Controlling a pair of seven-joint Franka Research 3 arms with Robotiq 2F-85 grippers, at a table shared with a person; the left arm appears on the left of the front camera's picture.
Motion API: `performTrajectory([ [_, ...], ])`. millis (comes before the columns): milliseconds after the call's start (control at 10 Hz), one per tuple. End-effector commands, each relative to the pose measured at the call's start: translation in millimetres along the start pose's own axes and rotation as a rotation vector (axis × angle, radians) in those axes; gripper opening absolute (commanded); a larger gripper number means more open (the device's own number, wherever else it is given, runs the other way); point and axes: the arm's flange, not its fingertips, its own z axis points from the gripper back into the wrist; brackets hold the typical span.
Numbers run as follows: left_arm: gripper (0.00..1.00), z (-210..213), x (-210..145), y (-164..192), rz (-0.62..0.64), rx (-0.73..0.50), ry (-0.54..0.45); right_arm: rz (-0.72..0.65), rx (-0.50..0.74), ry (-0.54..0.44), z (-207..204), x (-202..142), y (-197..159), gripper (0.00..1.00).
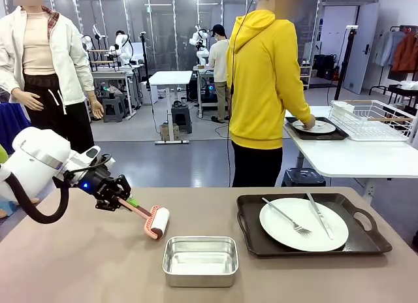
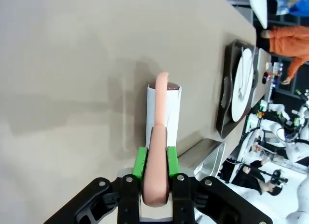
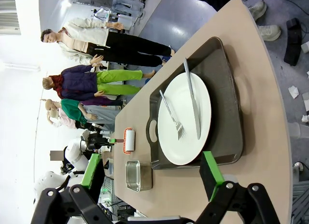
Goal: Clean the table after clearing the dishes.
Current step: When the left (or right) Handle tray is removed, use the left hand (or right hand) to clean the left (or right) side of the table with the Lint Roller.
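Roller gripped, one tray left on my desk (image 1: 78,270)
Front: my left claw (image 1: 128,201) clenches the lint roller (image 1: 157,223), pointing right toward the plate tray (image 1: 366,241). Left wrist: roller head nears the desk. Right wrist: my released right claw (image 3: 150,170) hangs closer to that tray.

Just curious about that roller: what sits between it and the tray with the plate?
In the front view, a square steel pan sits between the roller and the tray, a little nearer the camera; the rest is bare table.
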Motion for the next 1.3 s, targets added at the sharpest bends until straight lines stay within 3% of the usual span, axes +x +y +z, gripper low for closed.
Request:
performTrajectory([
  [0,0.21,3,8,24,-0.001,0.073,0.001,0.018,0.005,0.008,2,-1,2,1.0],
  [100,0.21,10,5,35,-0.05,0.125,-0.028,0.018,0.005,0.008,2,-1,2,1.0],
  [500,0.21,84,-16,96,-0.118,0.119,-0.089,0.018,0.005,0.008,2,-1,2,1.0],
  [700,0.21,133,-26,132,-0.105,0.196,-0.145,0.018,0.005,0.008,2,-1,2,1.0],
  [800,0.21,159,-32,152,-0.073,0.299,-0.178,0.018,0.005,0.008,2,-1,2,1.0],
  [1000,0.21,202,-42,167,-0.089,0.337,-0.219,0.018,0.005,0.008,2,-1,2,1.0],
  [1200,0.21,235,-57,153,-0.117,0.36,-0.276,0.018,0.005,0.008,2,-1,2,1.0],
])
